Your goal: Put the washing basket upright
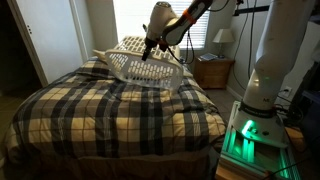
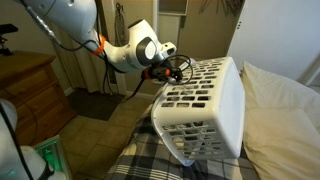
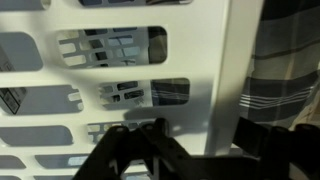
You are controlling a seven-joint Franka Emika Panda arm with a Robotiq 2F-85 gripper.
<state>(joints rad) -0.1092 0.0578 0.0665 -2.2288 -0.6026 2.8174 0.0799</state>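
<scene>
Daylight glares through the blinded window [image 1: 128, 20] behind the bed [image 1: 110, 110], leaving everything else dim and grainy. Up close, the washing basket [image 3: 130, 60] shows pale and soft, the pincer [image 3: 200, 152] a blurred black silhouette.

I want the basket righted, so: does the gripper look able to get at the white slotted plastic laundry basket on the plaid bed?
Probably yes: the gripper sits at the perforated wall of the white slotted plastic laundry basket, apparently clamped on it, with nothing between.
</scene>
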